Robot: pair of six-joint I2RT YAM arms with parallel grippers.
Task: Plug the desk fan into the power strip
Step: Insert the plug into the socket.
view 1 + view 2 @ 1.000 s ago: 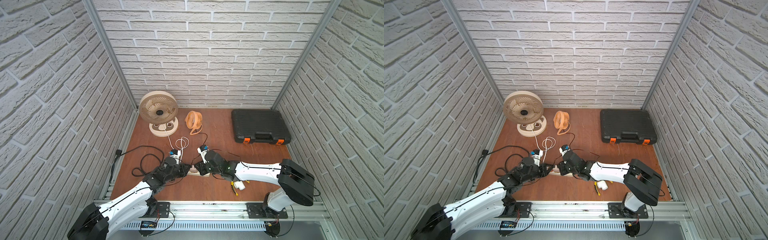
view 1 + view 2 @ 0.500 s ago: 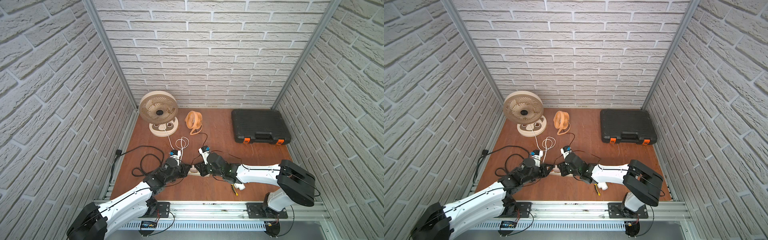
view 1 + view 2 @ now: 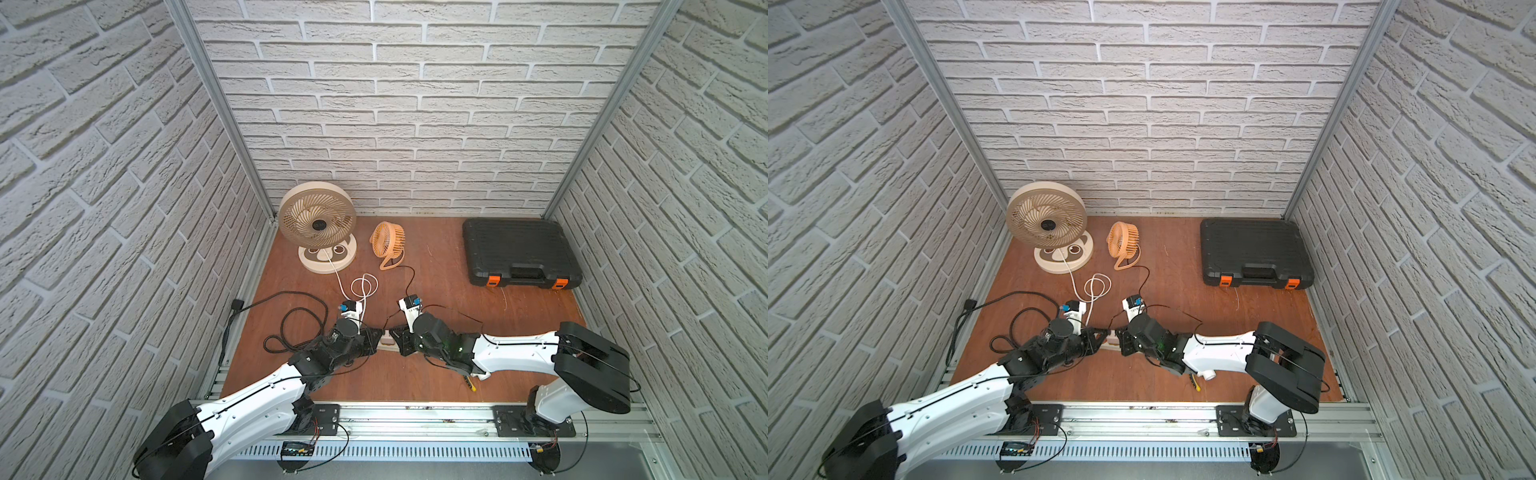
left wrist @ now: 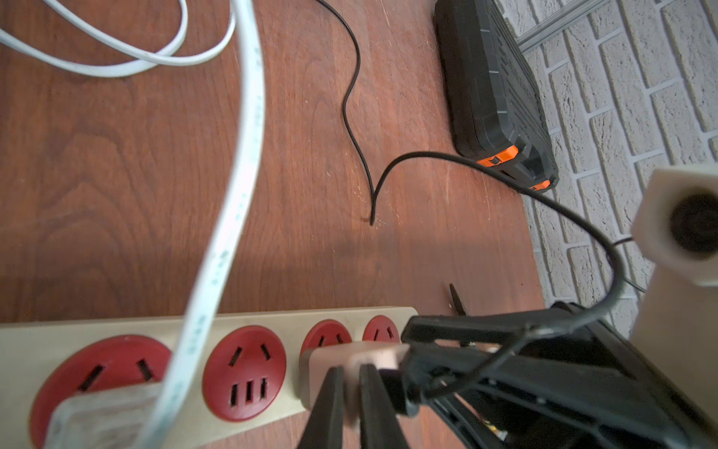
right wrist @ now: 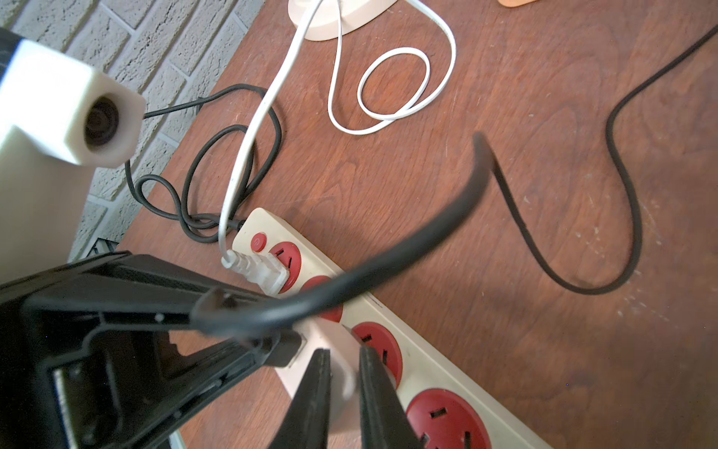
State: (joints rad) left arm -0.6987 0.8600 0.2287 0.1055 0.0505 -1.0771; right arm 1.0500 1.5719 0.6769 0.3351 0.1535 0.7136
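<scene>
Seating likely: closed left gripper [image 4: 351,369], right gripper [image 5: 344,352] meet at adapter [image 4: 318,361], six o'clock from orange fan [image 3: 388,241]; next, press into power strip [image 4: 272,317].

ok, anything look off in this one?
Both the left hand and right hand pinch one beige adapter over the strip; its black cord arcs up across them instead of lying flat. Whether it's seated is hidden. A yellow-handled tool lies partly under the right arm.

White-shelled, black-jointed arms were recorded.
Thin black cables were run along left arm [image 3: 257,395] and right arm [image 3: 519,353]; black tapered fingers [image 4: 326,412] were fitted to left gripper [image 4: 349,371] and right gripper [image 5: 344,350].
</scene>
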